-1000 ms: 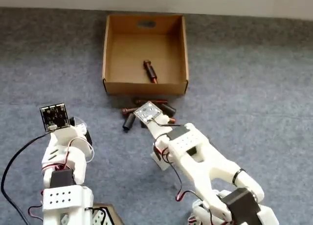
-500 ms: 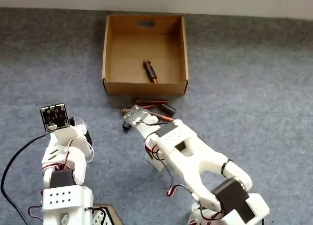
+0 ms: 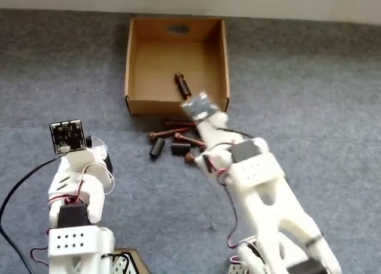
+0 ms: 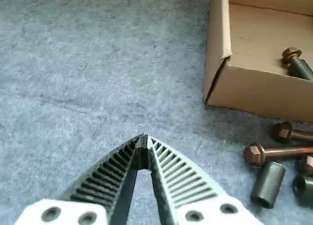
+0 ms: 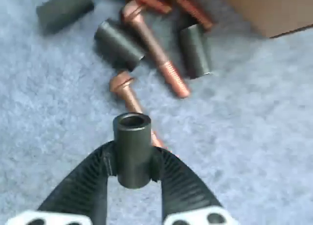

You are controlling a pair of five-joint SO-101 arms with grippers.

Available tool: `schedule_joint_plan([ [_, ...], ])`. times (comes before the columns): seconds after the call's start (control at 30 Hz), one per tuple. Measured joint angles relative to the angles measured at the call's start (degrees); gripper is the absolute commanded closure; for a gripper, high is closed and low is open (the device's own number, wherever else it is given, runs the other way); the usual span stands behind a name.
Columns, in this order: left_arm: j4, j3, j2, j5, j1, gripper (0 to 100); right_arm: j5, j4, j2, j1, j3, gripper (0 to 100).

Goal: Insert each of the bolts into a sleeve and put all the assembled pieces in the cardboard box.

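My right gripper (image 5: 133, 159) is shut on a dark sleeve (image 5: 132, 144), held upright above the carpet with its open end up. Just beyond it lie copper bolts (image 5: 154, 49) and loose sleeves (image 5: 119, 45). One bolt (image 5: 126, 90) lies directly past the held sleeve. From above, the right arm's wrist (image 3: 201, 107) hangs over the front wall of the cardboard box (image 3: 176, 106). An assembled bolt and sleeve (image 3: 182, 86) lies inside. My left gripper (image 4: 143, 142) is shut on nothing, low over bare carpet left of the pile (image 4: 279, 151).
Loose bolts (image 3: 172, 134) and three sleeves (image 3: 156, 148) are scattered on the grey carpet just in front of the box. The box corner (image 4: 217, 73) stands near the left gripper's far side. Open carpet stretches to the left and right of the box.
The right arm has risen over the pile and edged toward the box, its wrist now at the box's front wall. The left arm has barely shifted.
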Motion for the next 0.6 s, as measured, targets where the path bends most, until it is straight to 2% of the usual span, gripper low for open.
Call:
schedule_joint_plan([
  [0.1,4.31,-3.6,0.35,-0.97,2.2,93,-3.34,0.18,-8.26,5.71,0.0,99.3],
  [0.27,10.11,-11.78,9.14,-7.82,7.38,90,-9.14,0.18,-12.4,11.25,0.26,99.3],
  [0.43,17.58,-27.08,28.04,-9.76,8.88,88,-12.48,-2.81,-13.19,13.01,5.71,99.3],
  [0.6,27.96,-43.6,49.32,-7.82,15.65,79,-12.66,-7.21,-13.19,13.27,11.69,99.3],
])
